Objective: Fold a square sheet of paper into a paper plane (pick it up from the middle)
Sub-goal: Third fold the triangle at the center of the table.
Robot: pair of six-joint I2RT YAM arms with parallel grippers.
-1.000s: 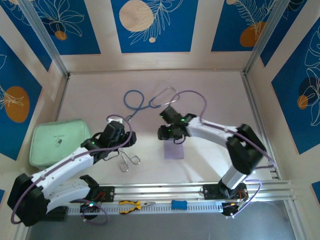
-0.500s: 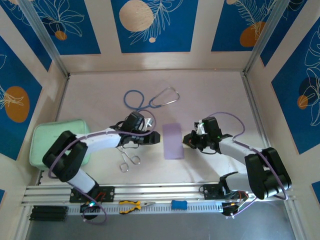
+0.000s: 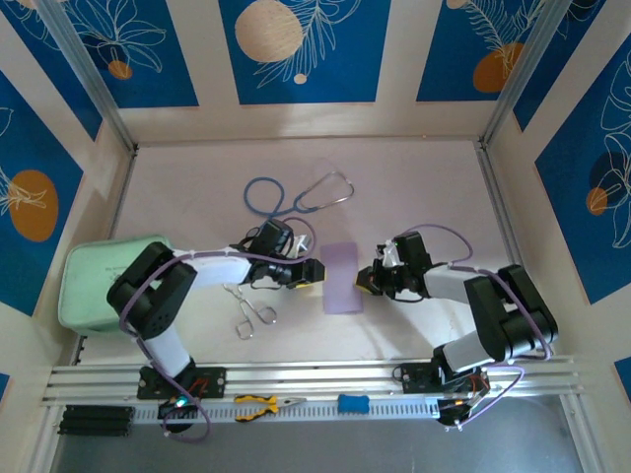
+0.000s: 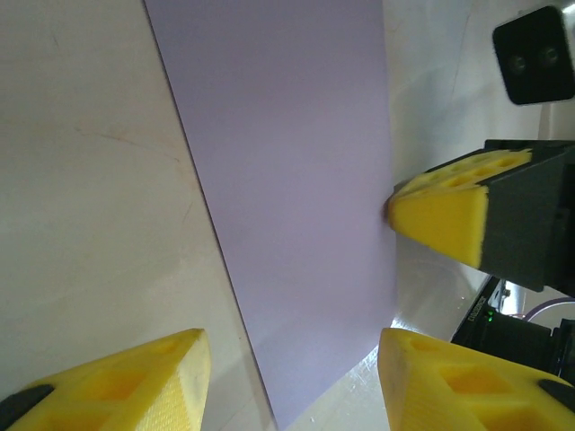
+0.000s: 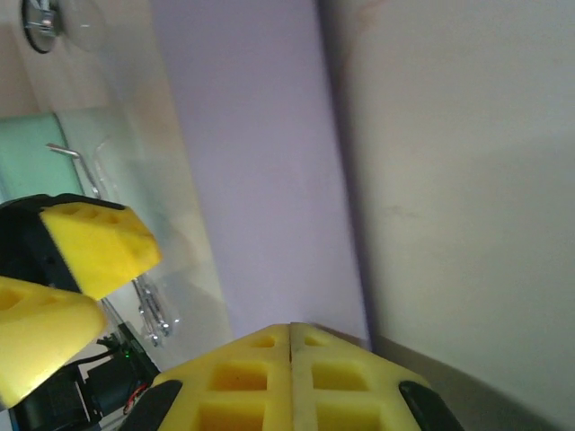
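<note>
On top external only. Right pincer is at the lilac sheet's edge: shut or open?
Observer: Shut. The right wrist view shows the right pincer with its fingers pressed together, no gap, at the edge of the lilac sheet. I can't tell whether paper is pinched.
Operator: Left pincer?
Observer: Open. The left wrist view shows the left pincer with a wide gap, and the sheet's edge lies under it.
Operator: Sheet lifted?
Observer: In the left wrist view it looks flat on the table.
</note>
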